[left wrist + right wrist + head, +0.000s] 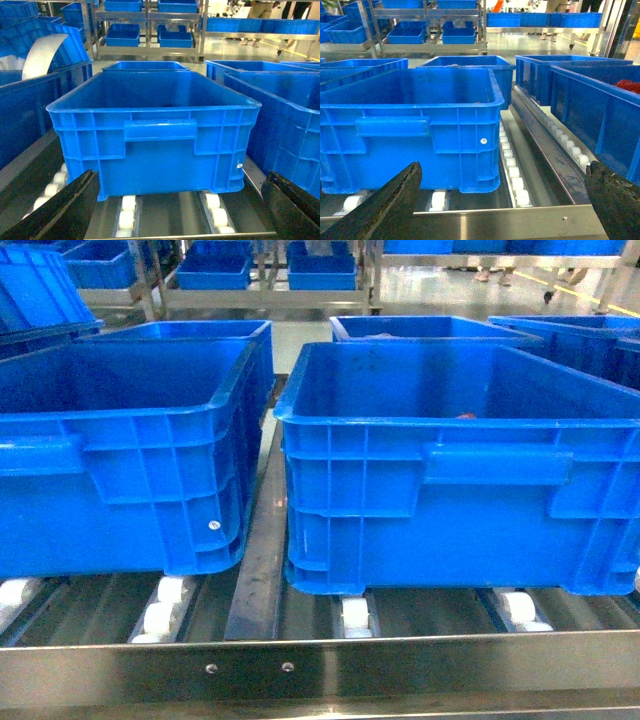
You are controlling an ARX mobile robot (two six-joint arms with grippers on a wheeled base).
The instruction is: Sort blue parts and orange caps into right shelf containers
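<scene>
Two right shelf containers, large blue crates, stand side by side on the roller shelf: a left crate (130,440) and a right crate (460,470). A small orange-red speck (466,416) shows just over the right crate's near rim; I cannot tell whether it is an orange cap. No blue parts are in view. Neither gripper appears in the head view. My left gripper (180,210) hangs open and empty in front of a crate (155,135). My right gripper (502,202) is also open and empty, in front of a crate (415,125) and the steel shelf edge (520,220).
White rollers (355,618) and steel rails run under the crates, with a steel front bar (320,670). More blue crates stand behind and to both sides. One crate at far right (600,110) holds red pieces (629,85). Metal racks with crates stand across the aisle (145,30).
</scene>
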